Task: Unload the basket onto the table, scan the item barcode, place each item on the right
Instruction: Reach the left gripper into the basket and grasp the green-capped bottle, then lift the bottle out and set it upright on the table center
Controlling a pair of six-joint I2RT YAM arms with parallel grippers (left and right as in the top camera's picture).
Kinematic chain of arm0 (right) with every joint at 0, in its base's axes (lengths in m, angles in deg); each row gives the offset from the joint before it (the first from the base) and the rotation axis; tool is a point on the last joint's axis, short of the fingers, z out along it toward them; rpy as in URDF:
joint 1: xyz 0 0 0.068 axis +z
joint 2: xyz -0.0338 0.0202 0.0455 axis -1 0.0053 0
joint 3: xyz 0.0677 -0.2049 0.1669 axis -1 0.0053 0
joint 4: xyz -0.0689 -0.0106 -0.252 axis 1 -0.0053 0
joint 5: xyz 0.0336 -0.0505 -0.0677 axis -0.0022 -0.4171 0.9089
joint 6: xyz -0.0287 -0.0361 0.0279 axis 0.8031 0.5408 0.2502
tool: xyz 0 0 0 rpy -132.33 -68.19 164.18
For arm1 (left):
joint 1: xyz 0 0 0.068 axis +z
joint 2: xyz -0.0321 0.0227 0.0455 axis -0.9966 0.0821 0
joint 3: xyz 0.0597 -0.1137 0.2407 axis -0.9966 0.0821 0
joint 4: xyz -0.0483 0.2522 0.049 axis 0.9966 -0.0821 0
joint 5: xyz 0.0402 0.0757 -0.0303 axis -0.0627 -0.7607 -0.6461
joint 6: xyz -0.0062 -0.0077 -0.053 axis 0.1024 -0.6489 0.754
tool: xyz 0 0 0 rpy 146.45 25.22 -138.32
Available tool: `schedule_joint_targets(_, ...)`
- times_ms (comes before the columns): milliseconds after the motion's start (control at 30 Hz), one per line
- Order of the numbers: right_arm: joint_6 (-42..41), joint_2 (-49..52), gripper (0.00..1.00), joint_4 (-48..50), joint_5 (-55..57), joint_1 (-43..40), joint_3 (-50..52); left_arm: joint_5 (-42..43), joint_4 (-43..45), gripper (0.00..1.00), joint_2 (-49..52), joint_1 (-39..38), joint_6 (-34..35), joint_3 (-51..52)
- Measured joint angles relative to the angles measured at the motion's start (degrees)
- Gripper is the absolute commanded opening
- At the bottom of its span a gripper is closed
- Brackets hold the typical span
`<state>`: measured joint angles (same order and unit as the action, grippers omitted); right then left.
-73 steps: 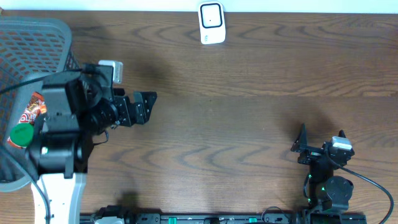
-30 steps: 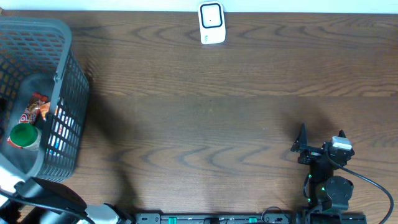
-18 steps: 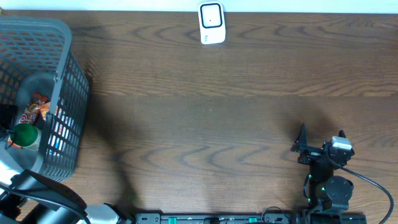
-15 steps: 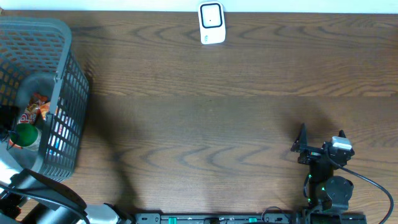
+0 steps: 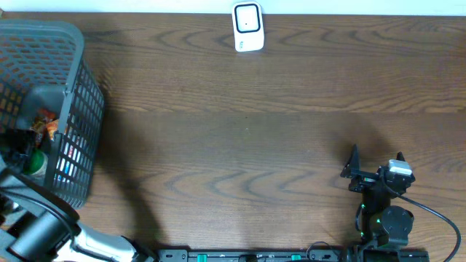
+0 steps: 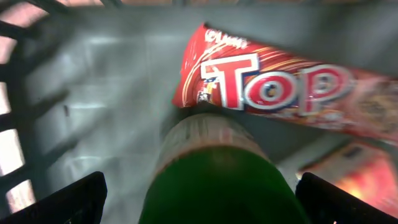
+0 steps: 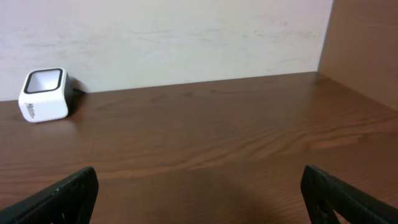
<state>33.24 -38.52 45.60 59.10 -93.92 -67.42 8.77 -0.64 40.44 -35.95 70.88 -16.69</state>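
Note:
A white barcode scanner [image 5: 247,28] stands at the table's far edge; in the right wrist view the scanner [image 7: 43,93] sits at the far left by the wall. The items lie in a grey basket [image 5: 69,44] at the left: a green-lidded jar [image 5: 34,163] and a red snack wrapper [image 5: 45,122]. My left gripper [image 5: 20,149] reaches down into the basket. In its wrist view the left gripper [image 6: 208,208] is open, its fingertips [image 6: 74,199] standing apart on either side of the green lid [image 6: 217,186], with the red "TOP" wrapper [image 6: 280,87] just beyond. My right gripper [image 5: 354,169] rests open and empty.
More packets with blue and orange print [image 5: 65,156] lie against the basket's right wall. The basket's mesh walls [image 6: 25,112] stand close around my left gripper. The right arm's base [image 5: 386,222] sits at the front right edge.
My left arm left its place above the table beside the basket, swung round the front left and came down inside the basket over the green-lidded jar. The right arm has not moved.

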Motion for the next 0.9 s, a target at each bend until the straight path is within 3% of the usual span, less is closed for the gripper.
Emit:
schedule_joint_targets(200,0.02,0.00,0.99,0.00,0.00,0.00,0.00,0.00,0.79,1.00,3.15,0.00,0.00,0.09)
schedule_joint_targets(467,0.00,0.00,0.99,0.02,0.00,0.00,0.00,-0.02,0.11,0.66,3.28,-0.04,-0.39,0.11)
schedule_joint_targets(900,0.00,0.00,0.99,0.00,0.00,0.00,0.00,1.22,-7.34,0.65,1.42,-0.04,-0.68,-0.72)
